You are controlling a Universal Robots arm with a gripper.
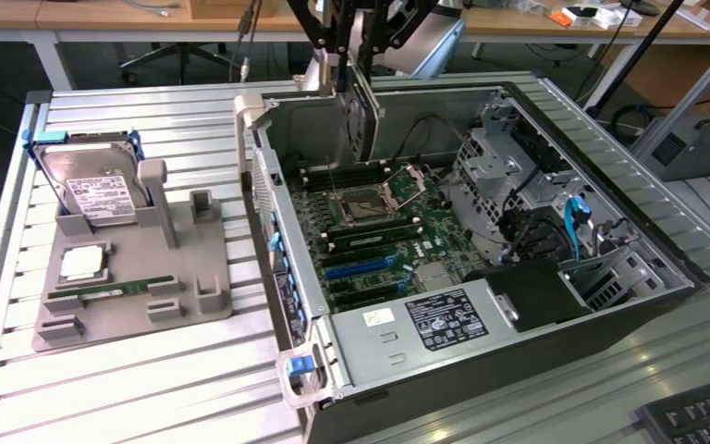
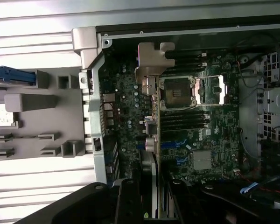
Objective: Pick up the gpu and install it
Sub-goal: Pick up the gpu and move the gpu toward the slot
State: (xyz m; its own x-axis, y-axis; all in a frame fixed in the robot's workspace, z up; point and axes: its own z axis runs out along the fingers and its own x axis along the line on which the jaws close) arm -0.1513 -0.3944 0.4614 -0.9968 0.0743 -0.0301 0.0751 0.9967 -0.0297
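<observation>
The gripper [image 1: 358, 32] hangs over the open computer case [image 1: 540, 370]. Its jaws are partly closed and clamp the top edge of the gpu [image 1: 361, 116]. The card hangs upright with its long axis about level, running from the exterior view's front to back. Its dark cooler face is turned to the exterior view's left. In the wrist view the card is seen edge-on, and its silver end bracket [image 2: 150, 60] is the end farthest from the fingers, and it points sideways, toward the back wall of the case. The lower edge hangs in the air, well above the motherboard, and is not seated in any slot.

A black label [image 1: 451, 317] with white print lies on the power supply, with a small white sticker [image 1: 380, 316] next to it; neither can be read. The hard drive [image 1: 96, 190], standing in the grey holder [image 1: 133, 277] on the exterior view's left, has a white label whose writing is too small to read
</observation>
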